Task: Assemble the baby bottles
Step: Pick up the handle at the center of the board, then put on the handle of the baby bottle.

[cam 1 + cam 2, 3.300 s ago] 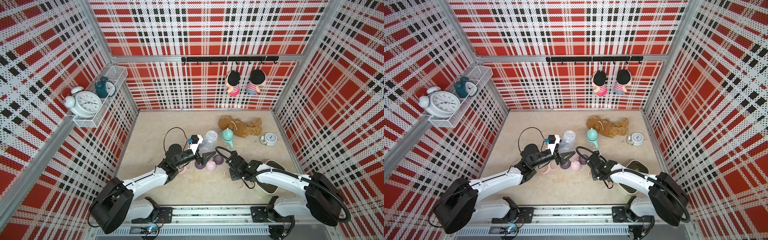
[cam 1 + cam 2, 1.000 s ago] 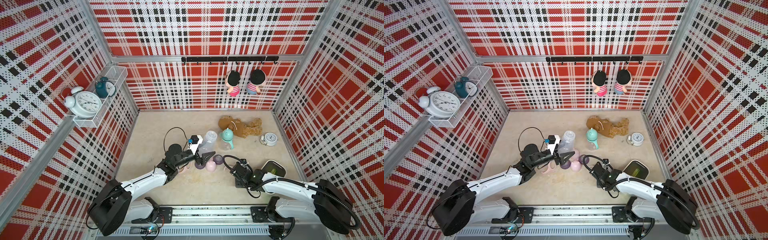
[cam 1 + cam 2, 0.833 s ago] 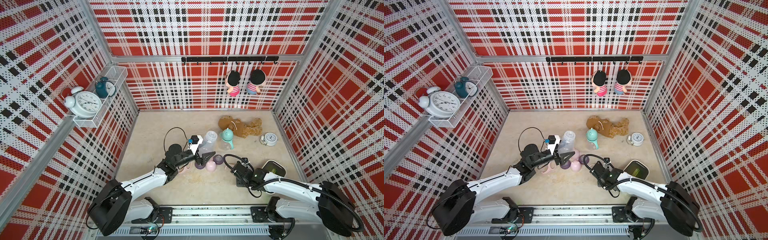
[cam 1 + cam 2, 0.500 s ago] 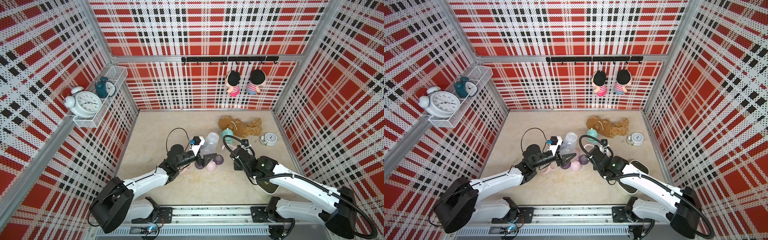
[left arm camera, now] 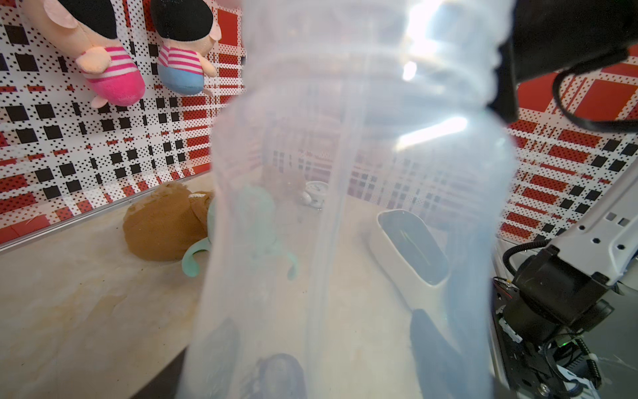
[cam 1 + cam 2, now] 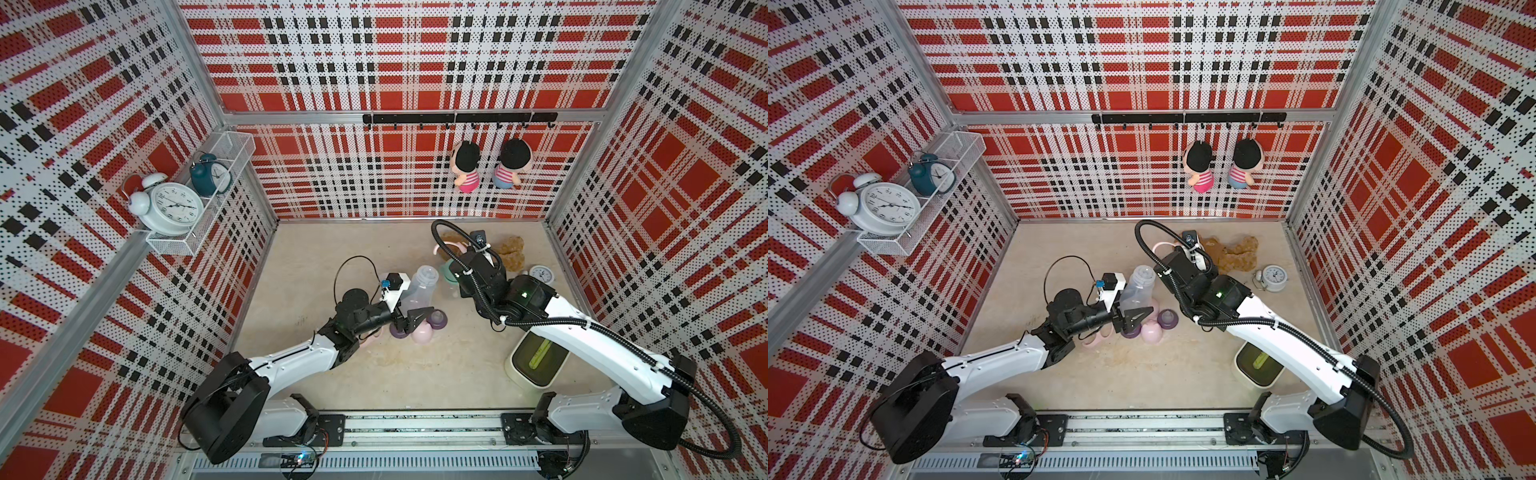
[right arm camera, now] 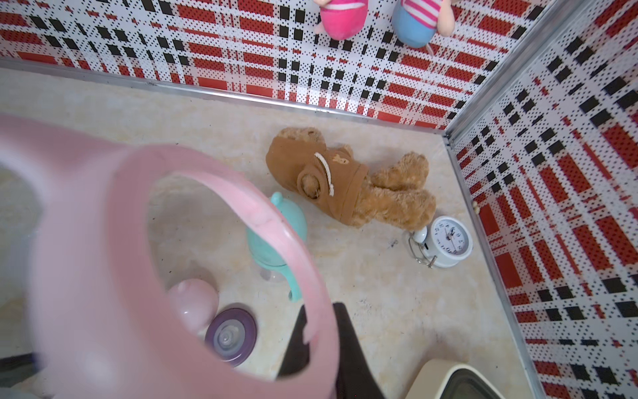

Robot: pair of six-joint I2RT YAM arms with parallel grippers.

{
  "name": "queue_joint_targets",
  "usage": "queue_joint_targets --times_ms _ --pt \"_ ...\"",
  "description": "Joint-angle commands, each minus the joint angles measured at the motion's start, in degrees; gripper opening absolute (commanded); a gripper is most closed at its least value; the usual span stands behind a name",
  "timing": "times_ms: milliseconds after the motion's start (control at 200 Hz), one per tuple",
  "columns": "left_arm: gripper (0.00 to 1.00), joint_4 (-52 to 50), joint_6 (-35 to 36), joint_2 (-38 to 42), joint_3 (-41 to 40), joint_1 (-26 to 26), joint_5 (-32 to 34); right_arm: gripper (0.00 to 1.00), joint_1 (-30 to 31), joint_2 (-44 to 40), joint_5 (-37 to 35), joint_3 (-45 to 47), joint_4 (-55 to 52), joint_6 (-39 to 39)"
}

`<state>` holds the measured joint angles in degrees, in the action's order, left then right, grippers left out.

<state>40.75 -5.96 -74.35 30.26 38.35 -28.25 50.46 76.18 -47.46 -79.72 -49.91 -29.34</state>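
My left gripper [image 6: 415, 318] is shut on the lower body of a clear baby bottle [image 6: 420, 286], held tilted with its open threaded neck up; the bottle fills the left wrist view [image 5: 345, 207]. My right gripper [image 7: 322, 345] is shut on a pink handle ring [image 7: 165, 241], raised just behind and right of that neck; a pink curve [image 6: 436, 249] shows in a top view. An assembled teal-capped bottle [image 7: 276, 235] stands near the teddy. A purple teat collar [image 6: 437, 319], a pink cap [image 6: 423, 332], another purple collar [image 6: 398, 330] and another pink ring [image 6: 370, 338] lie below the left gripper.
A brown teddy [image 6: 511, 253] and a small white clock [image 6: 541, 274] lie at the back right. A white bin [image 6: 538, 361] sits front right under the right arm. Two dolls [image 6: 467, 168] hang on the back wall; a wire shelf [image 6: 187, 232] with clocks is on the left wall.
The right arm has lifted from low near the front and swung back and up with the pink ring, ending beside the bottle's neck. The left arm has barely shifted, still holding the bottle.
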Motion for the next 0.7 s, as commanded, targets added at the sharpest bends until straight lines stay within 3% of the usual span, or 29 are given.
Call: queue_joint_targets --times_ms 0,691 --pt "0.00 1.78 -0.35 -1.57 2.27 0.32 -1.49 0.00 0.41 0.84 -3.52 -1.65 2.54 6.27" --pt "0.00 -1.38 -1.25 -6.49 8.84 1.12 1.35 0.00 10.07 7.54 -12.59 -3.09 -0.36 10.44"
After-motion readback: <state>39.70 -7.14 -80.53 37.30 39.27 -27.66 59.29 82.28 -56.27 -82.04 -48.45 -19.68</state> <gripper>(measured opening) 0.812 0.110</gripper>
